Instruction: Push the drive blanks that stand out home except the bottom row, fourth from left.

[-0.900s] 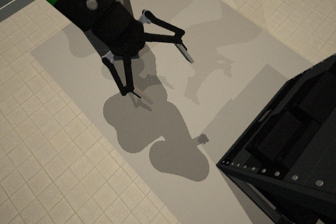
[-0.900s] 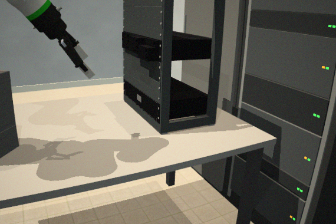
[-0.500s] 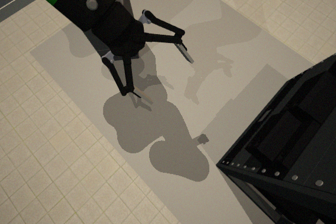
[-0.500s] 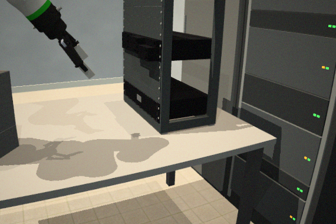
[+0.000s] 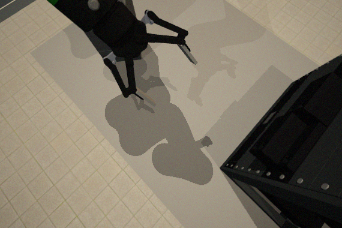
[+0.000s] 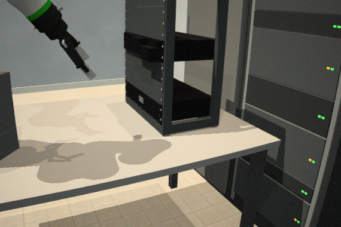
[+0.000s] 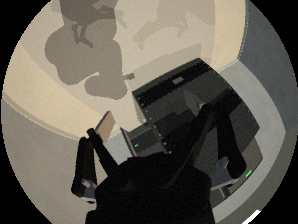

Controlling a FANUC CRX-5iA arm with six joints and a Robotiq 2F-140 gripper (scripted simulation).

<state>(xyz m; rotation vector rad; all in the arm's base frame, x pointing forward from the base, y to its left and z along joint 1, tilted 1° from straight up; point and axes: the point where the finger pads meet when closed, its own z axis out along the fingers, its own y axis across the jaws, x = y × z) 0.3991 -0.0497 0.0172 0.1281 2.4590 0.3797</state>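
The rack (image 5: 313,154) (image 6: 167,91) (image 7: 175,99) stands upright on the table. The storage chassis (image 6: 194,49) is the black unit at its middle height. Its dark front shows very obliquely in the exterior view, with dark blocks standing out from the rack's face; single blanks, their rows and how far each stands out cannot be told. In the wrist view the front is dark and partly behind a finger. My gripper (image 5: 176,83) (image 6: 90,68) (image 7: 147,107) is wide open and empty, in the air in front of the rack, apart from it, tilted downward.
A second black unit (image 6: 151,111) with a pale label (image 6: 141,99) sits low in the rack. A grey box (image 6: 7,114) stands at the left of the table (image 5: 72,67) (image 6: 194,150). A tall server cabinet (image 6: 287,53) stands behind the rack at the right. Arm shadows cross the table top.
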